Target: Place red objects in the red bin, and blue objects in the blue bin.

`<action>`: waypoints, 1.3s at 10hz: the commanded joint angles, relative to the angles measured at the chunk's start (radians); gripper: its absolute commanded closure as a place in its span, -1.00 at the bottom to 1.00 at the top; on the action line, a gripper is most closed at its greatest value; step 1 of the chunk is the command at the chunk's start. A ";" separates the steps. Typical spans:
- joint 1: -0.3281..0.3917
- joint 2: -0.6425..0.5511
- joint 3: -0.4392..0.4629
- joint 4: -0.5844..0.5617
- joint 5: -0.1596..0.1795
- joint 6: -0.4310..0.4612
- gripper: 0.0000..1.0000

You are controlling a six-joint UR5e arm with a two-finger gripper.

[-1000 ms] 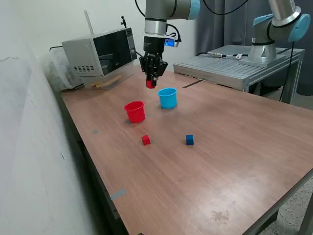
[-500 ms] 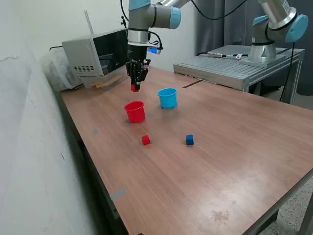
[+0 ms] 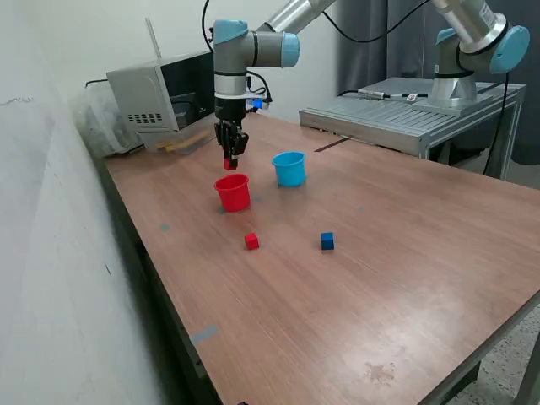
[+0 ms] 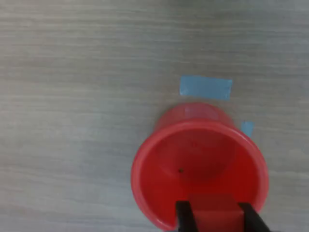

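We see a brown wooden table [image 3: 380,253], a silver microwave [image 3: 169,97] at ten o'clock, a white wall [image 3: 51,253] at nine.

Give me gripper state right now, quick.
Gripper: closed on a red cube, held above the red bin.

A robotics lab: two arms [image 3: 253,51], metal bench [image 3: 405,114], microwave [image 3: 169,97].

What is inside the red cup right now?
The red cup looks empty: bare floor with a small dark speck. The pincer holds a red cube above it, hiding part of the near rim.
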 commanded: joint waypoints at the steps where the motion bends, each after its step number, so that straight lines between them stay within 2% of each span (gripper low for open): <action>1: -0.005 0.031 -0.019 -0.002 0.000 0.000 1.00; 3: -0.005 0.033 -0.019 0.000 -0.001 0.002 1.00; 4: -0.005 0.031 -0.017 -0.002 -0.001 0.002 -1.00; 8: -0.004 0.031 -0.019 -0.002 -0.008 0.002 -1.00; 10: 0.006 0.021 -0.008 0.000 -0.008 0.035 -1.00; 12: 0.050 -0.022 0.044 0.006 -0.006 0.173 -1.00; 13: 0.097 -0.037 0.049 0.032 0.000 0.284 -1.00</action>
